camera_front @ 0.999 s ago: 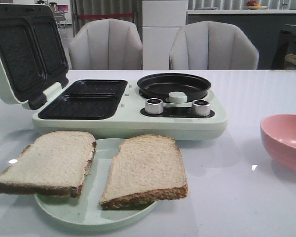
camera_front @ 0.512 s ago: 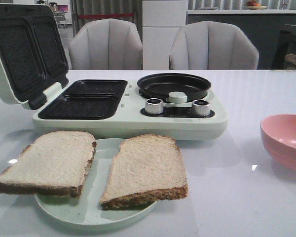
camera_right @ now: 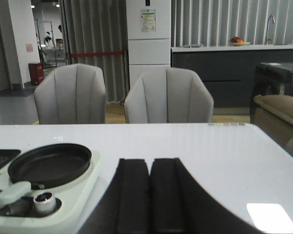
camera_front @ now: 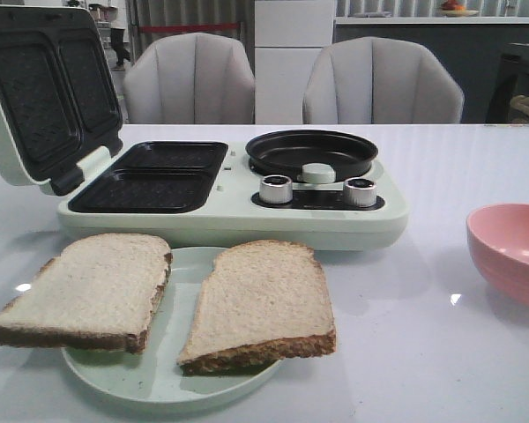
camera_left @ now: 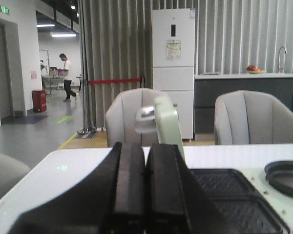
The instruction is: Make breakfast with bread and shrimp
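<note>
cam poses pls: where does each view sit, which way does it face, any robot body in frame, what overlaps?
Front: low at the near table edge, facing forward over two beige bread slices on a pale green plate; no robot parts.
Left wrist: behind the closed black left gripper, facing the mint breakfast maker's raised lid.
Right wrist: behind the closed black right gripper, facing grey chairs.
Shared: round black pan, white fridge.

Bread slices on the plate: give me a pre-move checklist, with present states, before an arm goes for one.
1. Both bread slices on the green plate: ok.
2. Sandwich maker lid open, lower grill trays bare: ok.
3. Left end effector open for a grasp: not ok, fingers together.
4. Right end effector open: not ok, shut.
5. Shrimp located: cannot tell, none in view; the pink bowl hides its inside.
</note>
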